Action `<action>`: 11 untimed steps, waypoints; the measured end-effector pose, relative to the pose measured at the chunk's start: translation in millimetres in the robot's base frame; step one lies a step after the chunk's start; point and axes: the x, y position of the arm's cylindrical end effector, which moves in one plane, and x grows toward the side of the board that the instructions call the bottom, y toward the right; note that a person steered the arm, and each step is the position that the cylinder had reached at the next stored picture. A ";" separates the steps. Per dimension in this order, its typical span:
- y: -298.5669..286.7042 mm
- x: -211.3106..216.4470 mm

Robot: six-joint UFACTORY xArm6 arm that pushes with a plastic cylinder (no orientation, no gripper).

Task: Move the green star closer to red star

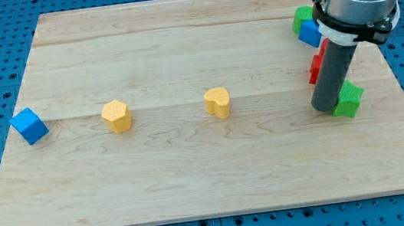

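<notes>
Wooden board [178, 46] on blue pegboard. No fingers, just the rod: tip [329, 107] touching green star [349, 100] at view's right, w/ red star [317, 66] already near, partly hidden. Nearly done, I'd say.

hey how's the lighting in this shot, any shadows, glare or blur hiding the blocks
Camera view: even, soft light, no glare on the wooden board; only faint shadows beside the blue cube and yellow blocks; everything sharp. The arm, not lighting, hides part of the red block; my tip sits against the green star.
</notes>
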 end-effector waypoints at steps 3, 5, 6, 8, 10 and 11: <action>-27.6 28.8; -34.3 41.9; -13.2 42.2; -0.1 48.3; 36.2 46.2; 36.7 28.9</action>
